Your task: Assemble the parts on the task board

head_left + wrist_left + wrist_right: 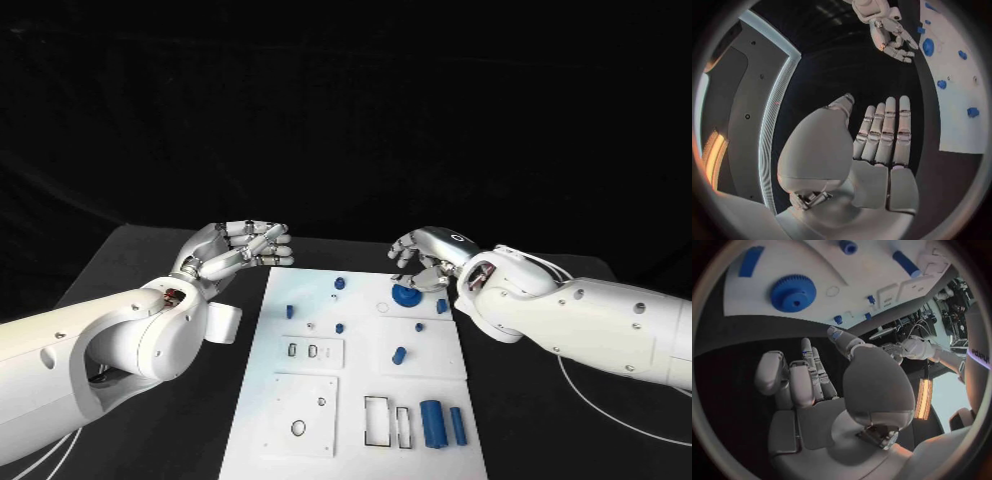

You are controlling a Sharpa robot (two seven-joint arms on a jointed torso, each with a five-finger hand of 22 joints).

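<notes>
Nearest the camera, on the near end of the white task board [274, 400]: two blue cylinders [431, 422] lying side by side at the near right corner, just beside a rectangular outlined slot [375, 420]; to their left, a raised white square plate [304, 413] with a small round hole.

Mid-board: a smaller square plate [315, 351] with two small slots; one blue peg [398, 354] to its right; several small blue studs [338, 326] scattered farther up the board.

Far right part of the board: a blue gear [793, 292], lying flat on the white surface, directly beneath the right hand.

Right hand [427, 255]: hovers over the gear with fingers curled downward and apart, holding nothing; whether the fingertips touch the gear cannot be told.

Left hand [238, 249]: off the board, above the black table [159, 250] near the far left corner, fingers [887, 130] extended and lying side by side, holding nothing.
</notes>
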